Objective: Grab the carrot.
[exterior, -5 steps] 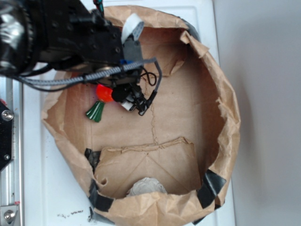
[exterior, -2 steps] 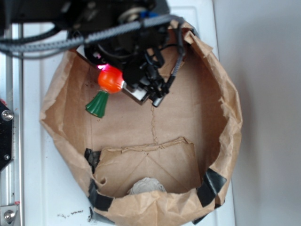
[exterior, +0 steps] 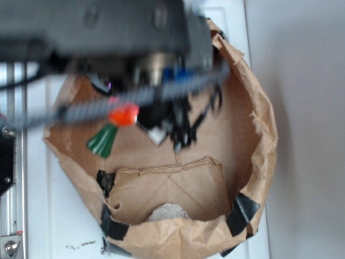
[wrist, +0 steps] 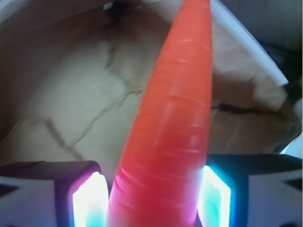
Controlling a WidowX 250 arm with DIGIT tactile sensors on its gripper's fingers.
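Two lit pads press against either side of the carrot in the wrist view, the gripper closed on its thick orange body while the tapered tip points away toward the top of the frame. Behind the carrot lies the creased brown floor of a paper bag, with a straight white strip at upper right.

From the exterior camera, the carrot hangs inside the wide mouth of the bag, toward its left side, the orange body partly hidden under the blurred black arm and the flared dark green stem pointing down and to the left. A grey braided cable runs across in front of the gripper, whose parts are too smeared to make out singly. Black tape patches the bag's rolled rim at several places along the lower edge, and a crumpled pale wad sits at the bottom of the bag near that edge. The bag stands on a white desk, with a metal rail along the left.
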